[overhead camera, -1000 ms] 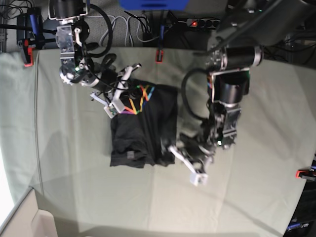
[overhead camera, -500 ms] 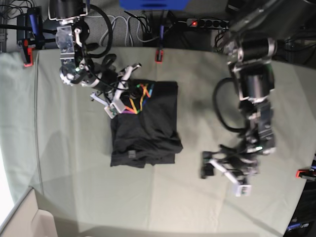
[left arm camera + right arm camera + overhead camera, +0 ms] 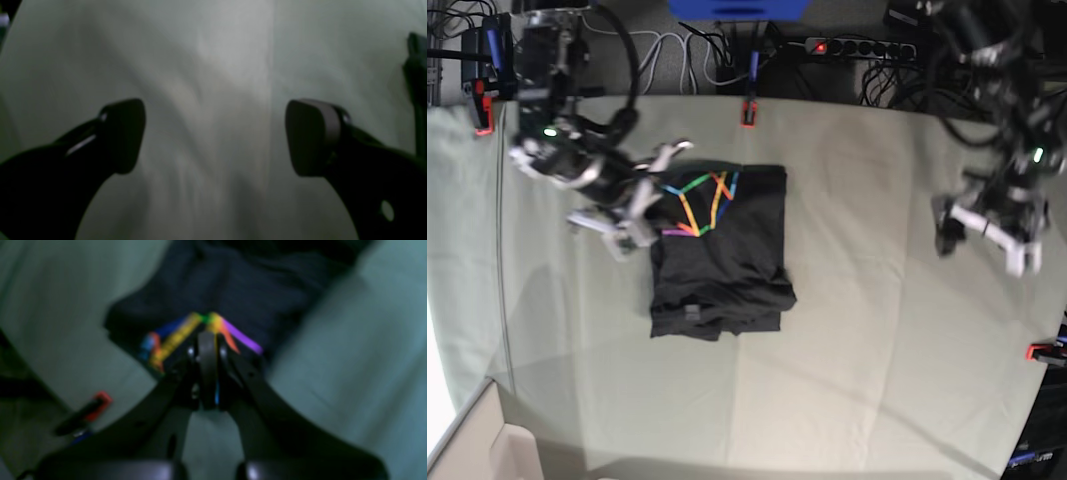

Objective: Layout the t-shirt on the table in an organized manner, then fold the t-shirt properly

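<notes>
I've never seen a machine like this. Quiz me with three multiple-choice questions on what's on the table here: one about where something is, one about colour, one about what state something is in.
1. Where does the left gripper hang?
A. Over bare table, well apart from the t-shirt
B. Pressed on the logo
C. Under the table

2. What colour is the t-shirt?
A. White
B. Dark charcoal-black with a rainbow line logo
C. Bright red

3. How does the t-shirt lie?
A. Spread out flat with sleeves wide
B. Hanging off the table's edge
C. Folded into a compact rectangle

Answers:
1. A: the left wrist view shows only pale table cloth between wide-open jaws.
2. B: the base view shows dark fabric with the logo in coloured lines.
3. C: its edges form a small layered block; the shut right gripper sits at its logo end.
</notes>
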Motion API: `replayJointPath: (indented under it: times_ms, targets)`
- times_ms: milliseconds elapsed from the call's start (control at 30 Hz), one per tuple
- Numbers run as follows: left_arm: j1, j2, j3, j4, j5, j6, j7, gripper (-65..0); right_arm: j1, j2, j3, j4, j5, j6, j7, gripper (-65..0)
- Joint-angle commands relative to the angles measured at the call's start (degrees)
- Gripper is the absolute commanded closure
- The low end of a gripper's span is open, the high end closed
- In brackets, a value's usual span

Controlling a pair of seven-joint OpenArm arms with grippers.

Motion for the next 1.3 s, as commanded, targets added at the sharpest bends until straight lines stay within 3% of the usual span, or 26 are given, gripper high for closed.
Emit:
replayJointPath:
  times_ms: [0,133,267,400,700,800,1033,1100,1267]
  targets:
    - [1.4,-2.1,-1.6,1.1,-3.2,0.1,-1.0,-65.0,0.0,0.2,1.7,0.6,0.6,0.3,1.0,0.0]
    - [7.1,-5.6,-3.3,-0.6,-13.0,0.1,-1.1,-62.8,-2.5,0.6,7.8,0.3,0.5,0.3,1.0,0.0]
    - [11.7,-7.4,-3.3,-0.3,-17.7,0.1,-1.3,-31.6,-6.3,0.6,14.3,0.5,0.5,0.3,1.0,0.0]
    - [14.8,-7.3,-3.4,-0.3,-18.2,0.2,-1.0,-0.8,-10.2,0.6,19.6,0.5,0.5,0.3,1.3,0.0]
    - [25.0,-6.9,-3.4,-0.9,-18.0,0.2,-1.6,0.0,-17.3,0.1,30.4,-3.0,0.5,0.3,1.0,0.0]
    - [27.5,-6.4,-3.1,-2.1,-13.0,0.2,-3.2,0.0,-18.6,0.1,31.8,-8.0,0.5,0.3,1.4,0.0]
    - [24.8,-0.1,-2.0,-20.2,6.9,0.1,-23.7,0.0,-18.8,0.4,31.3,-24.6,0.4,0.3,7.8,0.0]
    - [21.5,-0.4,-0.1,-30.1,10.9,0.1,-29.1,0.0,-18.3,0.5,31.2,-30.4,-0.8,0.3,10.6,0.0]
    - [8.2,-4.4,8.0,-62.6,17.5,0.2,-39.5,0.0,-12.3,-0.4,31.8,-47.3,-10.9,0.3,20.3,0.0]
